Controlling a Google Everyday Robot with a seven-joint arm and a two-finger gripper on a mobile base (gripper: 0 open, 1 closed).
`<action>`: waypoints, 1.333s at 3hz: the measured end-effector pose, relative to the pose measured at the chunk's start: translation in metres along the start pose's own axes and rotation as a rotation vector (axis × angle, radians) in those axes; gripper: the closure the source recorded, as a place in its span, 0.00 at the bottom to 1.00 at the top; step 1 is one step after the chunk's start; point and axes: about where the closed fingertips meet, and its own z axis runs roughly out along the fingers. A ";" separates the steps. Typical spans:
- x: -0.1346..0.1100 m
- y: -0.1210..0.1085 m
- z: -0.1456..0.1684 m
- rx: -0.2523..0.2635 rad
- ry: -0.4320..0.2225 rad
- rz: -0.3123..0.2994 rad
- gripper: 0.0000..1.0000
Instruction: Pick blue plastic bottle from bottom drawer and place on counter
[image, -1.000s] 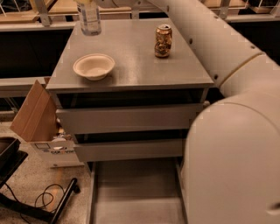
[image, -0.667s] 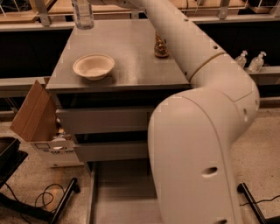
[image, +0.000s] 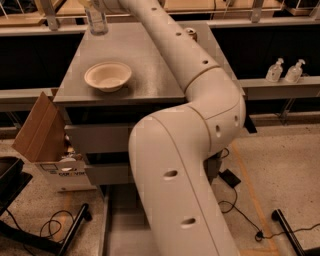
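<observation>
The blue plastic bottle (image: 96, 22) is held upright in my gripper above the far left corner of the grey counter (image: 150, 70). My white arm rises from the bottom of the view and reaches across the counter to that corner. My gripper (image: 95, 4) is at the top edge of the view, right at the bottle's top and mostly cut off. The bottom drawer (image: 117, 220) is pulled out below the cabinet. Only a strip of its floor shows to the left of my arm.
A cream bowl (image: 108, 76) sits near the counter's front left. The gold-brown can (image: 190, 33) peeks out behind my arm at the back right. Two pump bottles (image: 275, 70) stand on the right ledge. A cardboard box (image: 42, 135) and floor cables lie at the left.
My arm has swung left across the view and now covers most of the can and the open drawer. The bottle has moved a little left with my gripper.
</observation>
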 end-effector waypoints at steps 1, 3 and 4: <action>0.049 -0.036 0.027 0.045 0.001 0.048 1.00; 0.069 -0.037 0.040 0.056 0.019 0.015 1.00; 0.080 -0.040 0.049 0.072 0.034 -0.022 1.00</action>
